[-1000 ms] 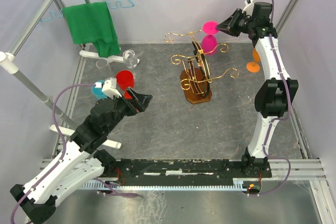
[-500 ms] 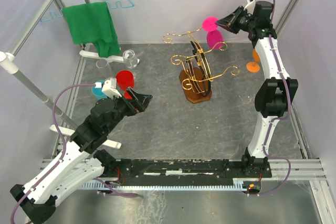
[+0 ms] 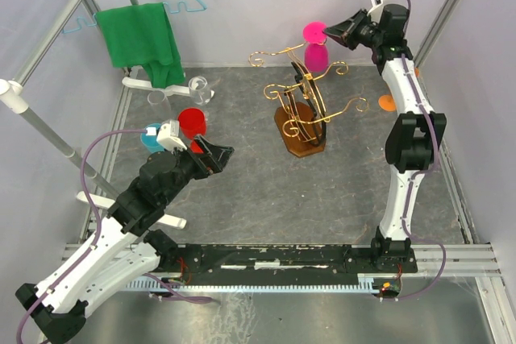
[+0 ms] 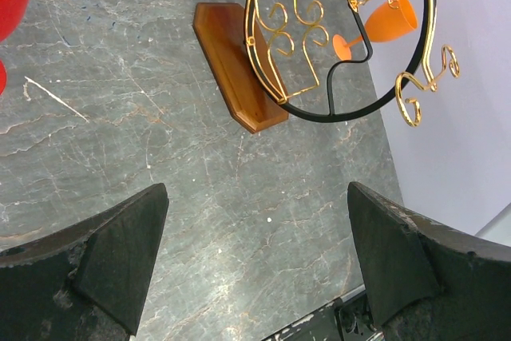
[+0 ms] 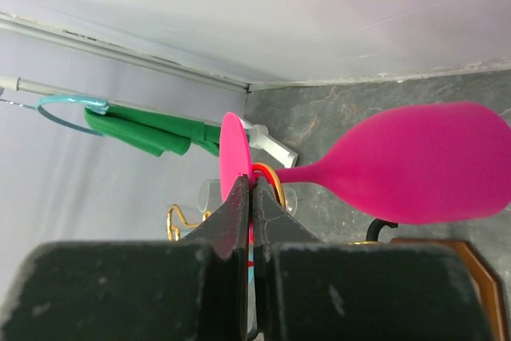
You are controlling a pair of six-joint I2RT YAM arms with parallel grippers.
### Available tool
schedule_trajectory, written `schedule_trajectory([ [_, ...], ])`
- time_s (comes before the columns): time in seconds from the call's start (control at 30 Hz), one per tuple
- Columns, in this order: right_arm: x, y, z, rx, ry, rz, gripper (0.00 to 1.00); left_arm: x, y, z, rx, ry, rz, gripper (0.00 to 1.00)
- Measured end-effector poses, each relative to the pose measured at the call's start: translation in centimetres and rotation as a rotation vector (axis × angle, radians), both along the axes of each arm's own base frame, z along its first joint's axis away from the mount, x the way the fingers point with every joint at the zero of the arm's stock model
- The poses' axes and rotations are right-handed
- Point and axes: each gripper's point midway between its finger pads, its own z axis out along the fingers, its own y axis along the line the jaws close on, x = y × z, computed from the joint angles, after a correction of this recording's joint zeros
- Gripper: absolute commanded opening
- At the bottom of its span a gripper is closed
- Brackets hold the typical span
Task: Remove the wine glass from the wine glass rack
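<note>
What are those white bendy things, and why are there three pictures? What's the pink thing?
They are two robot arms, each ending in a two-fingered hand. One picture looks down from above; the other two come from cameras on the wrists. On the grey stone-look table are a curly gold wire rack on a brown wooden base, a red plastic cup and an orange plastic wine glass. The right hand is shut, pinching the round foot of a pink plastic wine glass by the rack. The left hand is open and holds nothing.
</note>
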Motion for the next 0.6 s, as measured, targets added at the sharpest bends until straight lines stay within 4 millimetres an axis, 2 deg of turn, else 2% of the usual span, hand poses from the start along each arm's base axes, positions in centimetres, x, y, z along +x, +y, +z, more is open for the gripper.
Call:
schedule_trajectory([
  [0.17,-0.7,1.2,-0.3,0.024,-0.002,0.049,0.01,-0.1,0.0,-0.2,0.004,0.005,0.000,0.99],
  [0.37,-4.6,1.8,-0.7,0.047,0.030,0.115,0.01,-0.2,0.1,-0.2,0.005,0.007,0.000,0.99],
  [0.47,-7.0,1.5,0.7,0.048,0.014,0.129,0.01,-0.2,0.1,-0.2,0.005,0.007,0.000,0.99],
  [0.6,-10.1,-0.6,4.5,0.018,-0.065,0.103,0.01,-0.2,0.2,-0.3,0.006,0.007,0.001,0.99],
])
